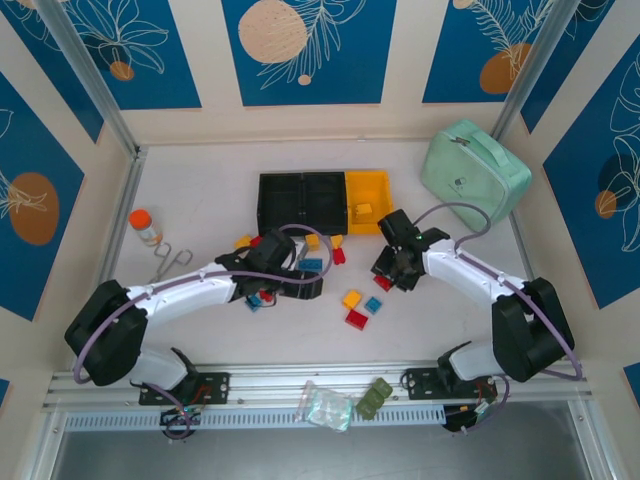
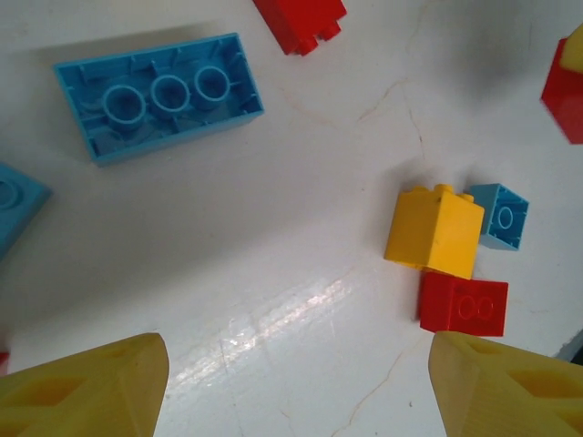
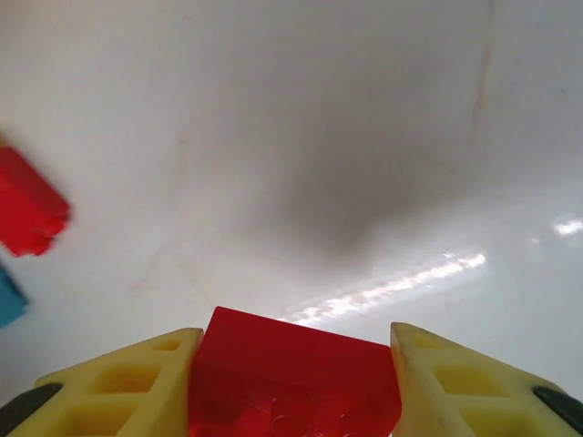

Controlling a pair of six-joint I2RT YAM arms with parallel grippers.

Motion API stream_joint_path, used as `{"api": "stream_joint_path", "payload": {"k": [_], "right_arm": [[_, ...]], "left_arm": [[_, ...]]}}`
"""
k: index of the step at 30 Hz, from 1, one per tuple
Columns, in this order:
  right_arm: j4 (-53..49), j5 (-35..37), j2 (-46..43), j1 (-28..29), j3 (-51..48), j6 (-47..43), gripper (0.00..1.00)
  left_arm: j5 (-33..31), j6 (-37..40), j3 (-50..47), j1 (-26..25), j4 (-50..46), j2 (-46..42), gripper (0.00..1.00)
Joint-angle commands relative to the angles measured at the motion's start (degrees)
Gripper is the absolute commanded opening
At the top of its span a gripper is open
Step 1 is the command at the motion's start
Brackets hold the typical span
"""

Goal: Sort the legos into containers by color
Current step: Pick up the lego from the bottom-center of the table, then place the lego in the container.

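The right gripper (image 3: 295, 357) clamps a red brick (image 3: 291, 391) by its flat side walls, a sound hold for a light, rigid, slick piece, at 5 o'clock of the yellow container (image 1: 385, 195), while the left gripper (image 2: 296, 382) hangs spread over loose legos (image 2: 434, 232).

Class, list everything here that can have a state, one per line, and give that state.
left gripper, open, empty.
right gripper, shut on the red brick.
red brick, gripped on both sides.
long blue brick, lying underside up.
yellow bin, open-top, one yellow brick inside.
black bins, open-top.
mint-green case, shut.
bottle, capped.
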Motion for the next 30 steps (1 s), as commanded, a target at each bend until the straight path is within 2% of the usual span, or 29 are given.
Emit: {"api": "stream_joint_path", "payload": {"k": [1, 10, 20, 30], "right_arm": [[-1.0, -0.2, 2.2, 0.9, 5.1, -2.9, 0.4], [-2.4, 0.3, 14.1, 4.1, 21.1, -7.6, 0.4], [-6.5, 0.3, 30.3, 4.7, 41.9, -11.2, 0.41], [-15.3, 0.6, 46.5, 4.3, 63.8, -12.5, 0.41]], "left_arm": [[-3.9, -2.3, -1.4, 0.2, -1.4, -3.8, 0.75], [-7.7, -5.0, -6.0, 4.6, -5.1, -12.6, 0.75], [-7.6, -6.1, -10.2, 11.5, -9.3, -22.2, 0.75], [-6.9, -6.8, -12.0, 12.6, -10.3, -24.1, 0.75]]}}
